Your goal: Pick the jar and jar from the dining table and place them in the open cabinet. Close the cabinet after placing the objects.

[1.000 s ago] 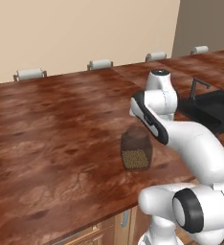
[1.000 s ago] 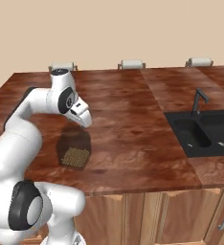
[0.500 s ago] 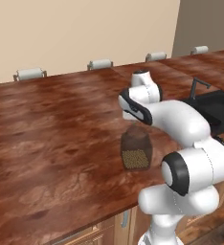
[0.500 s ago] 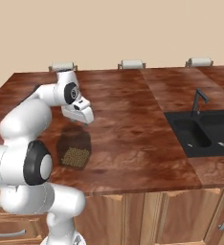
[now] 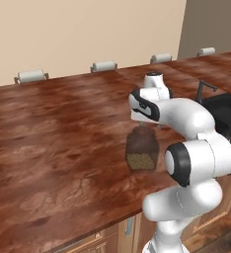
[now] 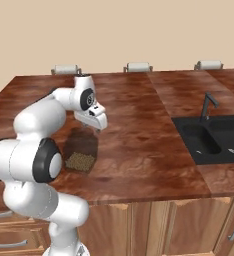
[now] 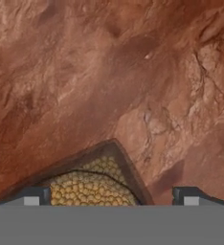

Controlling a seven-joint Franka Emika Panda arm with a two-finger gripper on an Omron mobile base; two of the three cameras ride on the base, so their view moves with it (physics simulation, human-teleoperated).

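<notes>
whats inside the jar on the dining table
Olive-yellow pellets fill the bottom of the jar, a dark-tinted glass one standing on the dining table; the hand view looks down on them. Its upper part looks empty. The gripper above hides its top.

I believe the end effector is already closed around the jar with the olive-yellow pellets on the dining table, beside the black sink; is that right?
Not quite: the end effector is open, not closed on the jar. The hand view shows its two fingertips spread wide, with the jar of olive-yellow pellets low between them and untouched. The rest holds: the jar stands on the dining table, with the black sink off to one side.
</notes>
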